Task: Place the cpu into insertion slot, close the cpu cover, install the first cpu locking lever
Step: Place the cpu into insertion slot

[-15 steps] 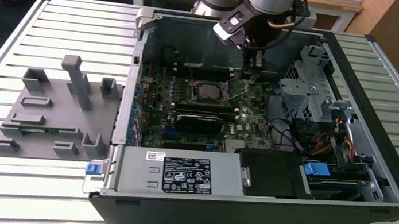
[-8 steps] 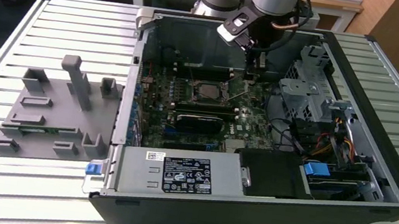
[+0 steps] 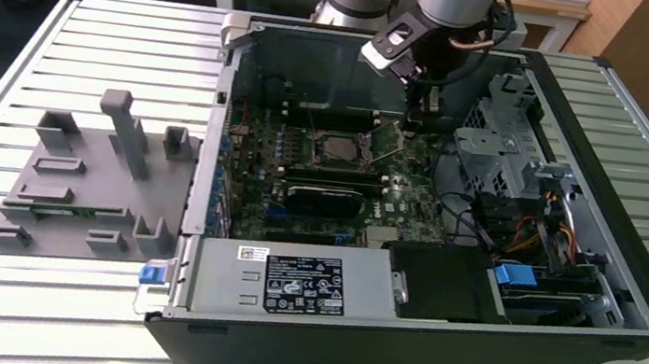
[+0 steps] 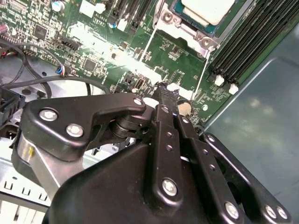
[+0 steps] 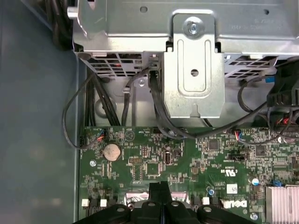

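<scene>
In the exterior view, your tool (image 3: 413, 126) hangs inside the open computer case (image 3: 428, 351), which stands on the slatted desk (image 3: 92, 38). The cpu (image 3: 335, 151) lies flat in the insertion slot (image 3: 337, 136) on the motherboard, so the slot is already filled. From the tool it lies toward the exterior view's left and a little nearer the camera, close by but apart. A grey holder (image 3: 87, 179) sits on the desk outside the case, well apart on the exterior view's left.

In the second wrist view, the tool's fingertips (image 4: 164, 93) are drawn together with nothing visible between them, low over bare green board. The cpu (image 4: 208, 8) sits beyond the tips in its silver-rimmed slot (image 4: 164, 17), with the long memory slots (image 4: 247, 42) just beside it.

In the first wrist view, the joined tips (image 5: 159, 189) point across the board toward a coin battery (image 5: 111, 150) and the metal drive cage (image 5: 194, 70).
</scene>
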You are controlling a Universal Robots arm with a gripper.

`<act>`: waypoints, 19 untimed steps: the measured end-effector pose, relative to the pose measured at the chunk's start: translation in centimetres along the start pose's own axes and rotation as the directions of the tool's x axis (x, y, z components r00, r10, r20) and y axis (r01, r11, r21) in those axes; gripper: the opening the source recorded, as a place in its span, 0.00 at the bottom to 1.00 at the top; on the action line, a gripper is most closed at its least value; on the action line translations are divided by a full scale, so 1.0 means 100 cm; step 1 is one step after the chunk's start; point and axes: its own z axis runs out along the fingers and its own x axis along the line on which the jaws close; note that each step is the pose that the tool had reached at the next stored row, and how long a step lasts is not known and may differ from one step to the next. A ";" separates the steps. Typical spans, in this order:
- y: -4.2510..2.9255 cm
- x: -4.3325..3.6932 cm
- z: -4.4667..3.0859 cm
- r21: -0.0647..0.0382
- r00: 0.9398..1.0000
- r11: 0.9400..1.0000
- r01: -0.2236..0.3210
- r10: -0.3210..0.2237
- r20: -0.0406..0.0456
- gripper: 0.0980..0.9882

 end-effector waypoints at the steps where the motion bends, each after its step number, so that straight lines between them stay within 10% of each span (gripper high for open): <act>1: 0.0004 0.0001 0.0003 0.000 1.000 1.000 0.000 0.000 0.000 0.01; 19: 0.0142 0.0033 0.0064 0.008 1.000 1.000 0.000 0.000 0.000 0.01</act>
